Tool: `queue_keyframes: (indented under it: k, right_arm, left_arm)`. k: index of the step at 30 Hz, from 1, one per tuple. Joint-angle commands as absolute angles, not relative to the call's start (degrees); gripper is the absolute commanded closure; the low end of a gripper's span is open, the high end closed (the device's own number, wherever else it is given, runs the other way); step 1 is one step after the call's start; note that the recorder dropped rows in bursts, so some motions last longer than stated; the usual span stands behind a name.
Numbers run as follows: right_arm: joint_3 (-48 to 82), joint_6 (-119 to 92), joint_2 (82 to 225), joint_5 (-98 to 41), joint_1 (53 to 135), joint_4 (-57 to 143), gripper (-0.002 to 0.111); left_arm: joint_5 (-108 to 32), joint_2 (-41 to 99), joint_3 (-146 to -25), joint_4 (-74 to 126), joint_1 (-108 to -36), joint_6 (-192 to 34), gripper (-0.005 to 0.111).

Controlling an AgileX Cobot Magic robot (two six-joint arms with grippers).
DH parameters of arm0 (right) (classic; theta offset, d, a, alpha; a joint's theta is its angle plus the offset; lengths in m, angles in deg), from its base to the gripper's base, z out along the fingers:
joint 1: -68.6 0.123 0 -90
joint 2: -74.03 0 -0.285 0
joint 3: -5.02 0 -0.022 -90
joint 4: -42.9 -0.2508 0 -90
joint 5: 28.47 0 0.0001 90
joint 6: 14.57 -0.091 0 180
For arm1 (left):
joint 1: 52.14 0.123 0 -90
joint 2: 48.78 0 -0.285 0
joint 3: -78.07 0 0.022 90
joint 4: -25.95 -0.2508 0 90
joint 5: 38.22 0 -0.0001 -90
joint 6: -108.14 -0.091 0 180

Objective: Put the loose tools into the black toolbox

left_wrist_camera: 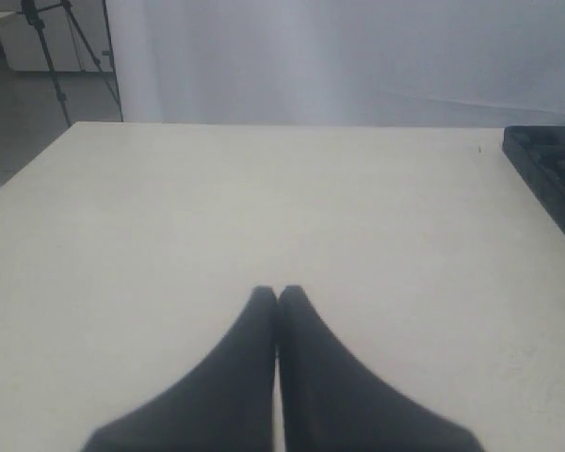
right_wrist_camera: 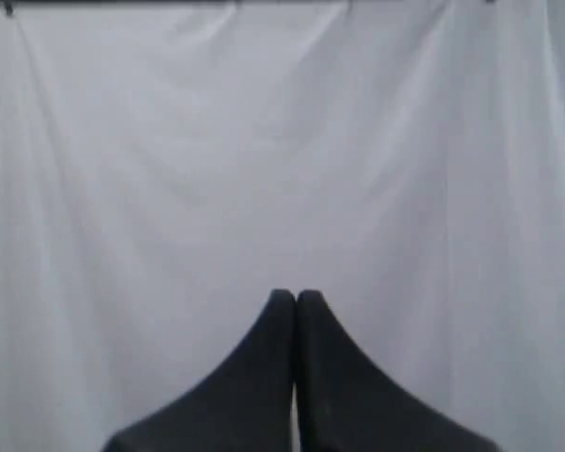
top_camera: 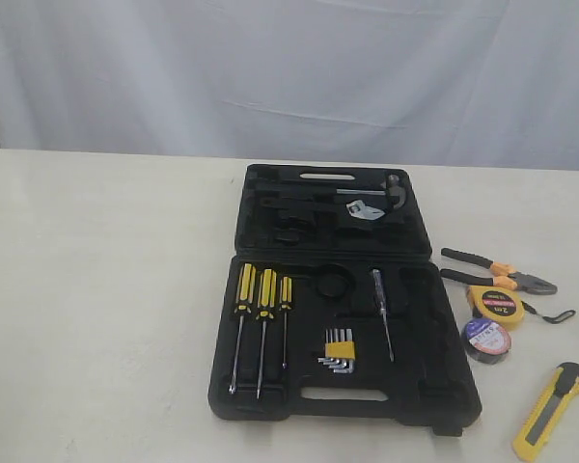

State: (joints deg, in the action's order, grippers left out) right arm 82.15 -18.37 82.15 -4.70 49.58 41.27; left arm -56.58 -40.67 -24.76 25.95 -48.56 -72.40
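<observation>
The black toolbox (top_camera: 420,280) lies open in the middle of the table; one corner of it (left_wrist_camera: 551,174) shows in the left wrist view. To its right lie the black-and-orange pliers (top_camera: 497,271), the yellow tape measure (top_camera: 495,305), the black tape roll (top_camera: 486,340) and the yellow-black utility knife (top_camera: 552,410). Neither arm shows in the exterior view. My left gripper (left_wrist_camera: 278,294) is shut with nothing in it, over bare table away from the tools. My right gripper (right_wrist_camera: 295,297) is shut and empty, facing a white curtain.
Inside the toolbox sit three yellow-black screwdrivers (top_camera: 262,318), a hex key set (top_camera: 339,349), a thin screwdriver (top_camera: 382,311) and a hammer (top_camera: 367,196) in the lid. A white curtain (top_camera: 270,68) hangs behind the table. A tripod (left_wrist_camera: 56,56) stands beyond the table's far corner.
</observation>
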Motion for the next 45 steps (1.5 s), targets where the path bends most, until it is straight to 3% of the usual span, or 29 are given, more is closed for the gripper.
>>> queue_keyframes:
  k: [1, 3, 5, 8, 11, 25, 39, 45]
  right_arm:
    - [82.24, -37.61, 81.82, 11.66, 49.68, 41.93, 0.109]
    - [82.24, -47.32, 81.82, 13.41, 49.68, 41.93, 0.109]
    - [80.37, -49.83, 81.82, 6.21, 49.68, 43.77, 0.109]
    - [71.71, -49.40, 82.37, -20.56, 49.68, 47.52, 0.109]
    - [64.20, -48.74, 87.98, -36.44, 49.68, 47.52, 0.109]
    - [34.57, -24.99, 121.41, -69.51, 49.78, 51.14, 0.109]
    - [32.27, -20.58, 159.43, -68.86, 49.99, 53.96, 0.109]
    - [32.27, -22.07, 171.29, -62.82, 44.46, 53.31, 0.109]
  left_arm:
    - [-56.52, -40.99, -24.71, 25.95, -48.89, -72.27, 0.107]
    - [-56.52, -40.99, -24.71, 25.95, -48.89, -72.27, 0.107]
    - [-56.52, -40.99, -24.71, 25.95, -48.89, -72.27, 0.107]
    - [-56.52, -40.99, -24.71, 25.95, -48.89, -72.27, 0.107]
    - [-56.52, -40.99, -24.71, 25.95, -48.89, -72.27, 0.107]
    - [-56.52, -40.99, -24.71, 25.95, -48.89, -72.27, 0.107]
    - [-56.52, -40.99, -24.71, 25.95, -48.89, -72.27, 0.107]
    - [-56.52, -40.99, -24.71, 25.95, -48.89, -72.27, 0.107]
